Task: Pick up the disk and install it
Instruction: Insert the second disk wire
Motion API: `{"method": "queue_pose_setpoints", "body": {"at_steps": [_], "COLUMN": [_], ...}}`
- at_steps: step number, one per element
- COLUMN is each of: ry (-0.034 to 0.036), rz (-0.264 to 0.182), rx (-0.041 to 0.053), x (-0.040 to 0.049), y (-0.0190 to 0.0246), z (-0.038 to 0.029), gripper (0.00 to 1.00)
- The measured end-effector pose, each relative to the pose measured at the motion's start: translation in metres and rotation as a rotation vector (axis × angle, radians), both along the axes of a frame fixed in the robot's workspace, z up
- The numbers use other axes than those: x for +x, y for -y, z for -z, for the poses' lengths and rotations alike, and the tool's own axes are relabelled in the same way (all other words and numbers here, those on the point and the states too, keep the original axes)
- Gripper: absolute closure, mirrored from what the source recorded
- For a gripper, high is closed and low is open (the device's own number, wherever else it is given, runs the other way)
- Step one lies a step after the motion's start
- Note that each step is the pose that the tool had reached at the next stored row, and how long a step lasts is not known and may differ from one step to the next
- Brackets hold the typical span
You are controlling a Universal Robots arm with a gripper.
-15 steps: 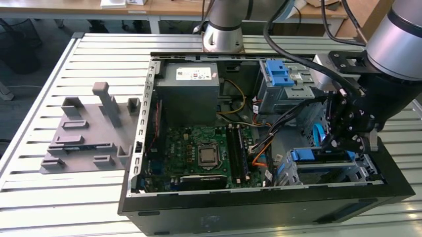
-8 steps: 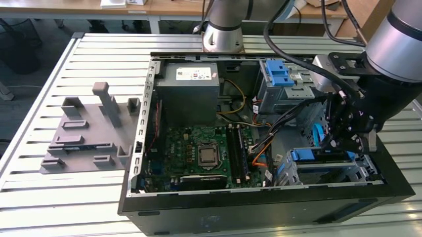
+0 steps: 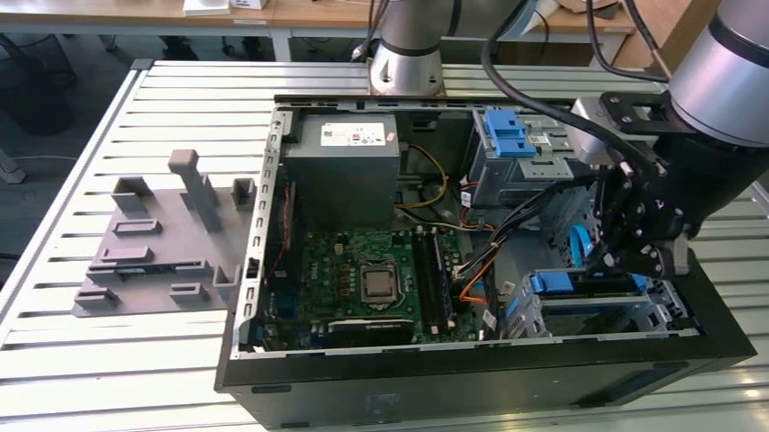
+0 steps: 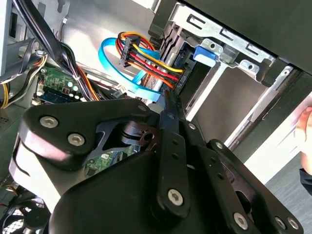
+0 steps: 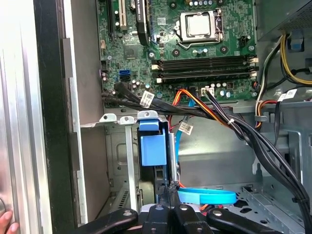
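Observation:
The disk [image 5: 156,176] stands edge-on in the lower drive cage [image 5: 127,146] of the open computer case, its blue bracket [image 5: 151,145] facing out. In the exterior view the disk [image 3: 592,284] lies in the cage at the case's near corner, on the exterior view's right. My gripper [image 5: 170,189] is shut, with its fingertips together at the disk's edge just past the blue bracket; I cannot tell whether they touch it. In the second wrist view the gripper [image 4: 165,101] points at the cage, where coloured power wires [image 4: 146,57] plug in. The exterior view has the gripper [image 3: 621,264] reaching down into the case.
Black cable bundles [image 5: 243,131] and a blue flat cable [image 5: 207,196] run close to the fingers. The motherboard [image 3: 373,279], a grey power-supply box [image 3: 348,166] and an upper bay with a blue latch [image 3: 511,135] stand inside the case. A grey fixture [image 3: 162,243] lies beside the case. A hand [image 5: 5,222] rests at the table's edge.

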State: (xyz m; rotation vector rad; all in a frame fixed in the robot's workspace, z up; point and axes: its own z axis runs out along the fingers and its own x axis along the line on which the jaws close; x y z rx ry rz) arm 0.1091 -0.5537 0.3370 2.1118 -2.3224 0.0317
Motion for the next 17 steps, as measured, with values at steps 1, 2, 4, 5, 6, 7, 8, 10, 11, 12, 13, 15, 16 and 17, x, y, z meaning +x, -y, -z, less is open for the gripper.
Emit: {"method": "queue_pose_setpoints", "body": {"at_steps": [1,2,4,5,6,7,8,10,11,12,13,15,16,17], "ry": [0.0,0.0,0.0,0.0,0.0,0.0,0.0,0.0,0.0,0.0,-0.0002,-0.0005,-0.0007,-0.0008], "rz": [0.0,0.0,0.0,0.0,0.0,0.0,0.0,0.0,0.0,0.0,0.0,0.0,0.0,0.0], "rx": [-0.0001,-0.0001,0.0,0.0,0.0,0.0,-0.0001,0.0,0.0001,0.0,0.0,0.0001,0.0,0.0], "x": [0.0,0.0,0.0,0.0,0.0,0.0,0.0,0.0,0.0,0.0,0.0,0.0,0.0,0.0], "y": [0.0,0.0,0.0,0.0,0.0,0.0,0.0,0.0,0.0,0.0,0.0,0.0,0.0,0.0], "z": [-0.0005,-0.001,-0.0021,-0.0031,-0.0044,-0.0056,-0.0069,-0.0095,-0.011,-0.0125,-0.0141,-0.0171,-0.0186,-0.0197], "gripper": [0.89,0.89,0.89,0.89,0.89,0.89,0.89,0.89,0.89,0.89,0.89,0.89,0.89,0.89]}}
